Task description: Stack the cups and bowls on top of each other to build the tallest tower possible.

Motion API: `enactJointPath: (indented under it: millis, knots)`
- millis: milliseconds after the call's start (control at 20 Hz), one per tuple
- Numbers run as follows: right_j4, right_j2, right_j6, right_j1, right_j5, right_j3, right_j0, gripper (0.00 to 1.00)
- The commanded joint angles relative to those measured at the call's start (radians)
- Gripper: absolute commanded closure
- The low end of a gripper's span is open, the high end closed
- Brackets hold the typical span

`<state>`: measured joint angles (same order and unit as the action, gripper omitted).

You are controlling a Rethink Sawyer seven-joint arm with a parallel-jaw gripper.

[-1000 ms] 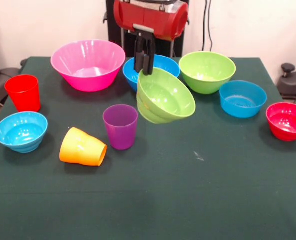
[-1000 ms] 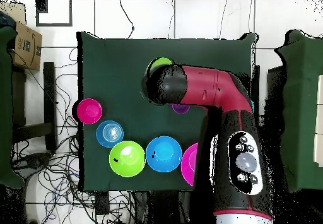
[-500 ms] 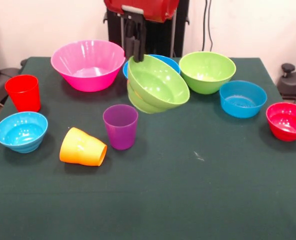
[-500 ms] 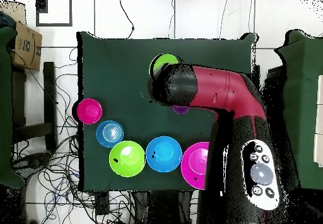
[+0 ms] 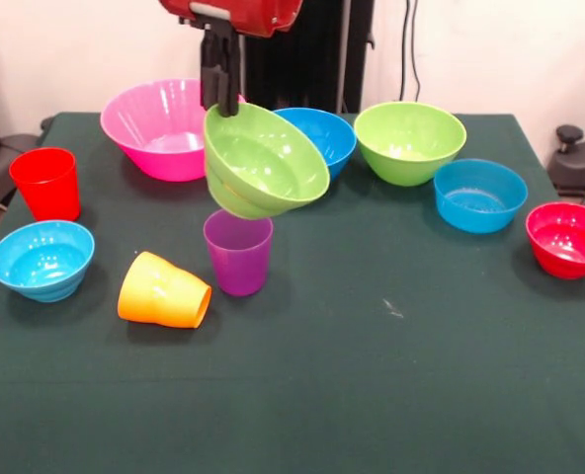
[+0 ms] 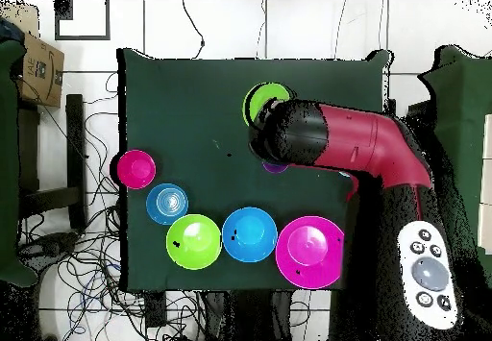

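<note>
Table, dark green cloth (image 5: 421,375), bearing ten plastic vessels. Item in hand: one small lime green bowl (image 5: 263,163), lifted clear of the cloth and tilted with its mouth toward the camera, pinched at its far rim by the gripper (image 5: 219,94), whose fingers are clenched on that rim; the bowl hangs well above and in front of the purple cup (image 5: 238,252), which stands upright, mouth up. In the overhead view the same bowl (image 6: 266,101) shows past the end of the arm (image 6: 336,150), with only a sliver of purple visible beneath the arm, so exact alignment over the cup is hard to judge from there. Standing elsewhere: big pink bowl (image 5: 174,128), mid blue bowl (image 5: 322,133), mid lime green bowl (image 5: 409,141), small blue bowl (image 5: 480,195), red bowl (image 5: 569,239), light blue bowl (image 5: 41,259), red cup (image 5: 46,183) upright, orange cup (image 5: 164,291) lying on its side. Step in hand, by judgement: carrying the bowl to a stacking place, probably the purple cup. To do it well, level the bowl before lowering, centre its base over the cup's mouth, descend slowly, and release only once it sits steady, since a tilted release on a narrow cup would likely tip both.
</note>
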<state>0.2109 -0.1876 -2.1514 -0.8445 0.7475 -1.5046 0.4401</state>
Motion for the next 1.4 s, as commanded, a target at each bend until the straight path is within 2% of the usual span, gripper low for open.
enactJointPath:
  millis: [50, 300, 750, 1400]
  knots:
    - [0.101, -0.109, 0.304, 0.012, 0.066, -0.117, 0.025, 1.00]
    - [0.122, -0.131, 0.287, 0.017, 0.056, -0.128, 0.040, 1.00]
    - [0.140, -0.146, 0.220, 0.010, 0.040, -0.154, 0.028, 1.00]
    - [0.177, -0.158, 0.185, 0.041, 0.002, -0.152, 0.032, 1.00]
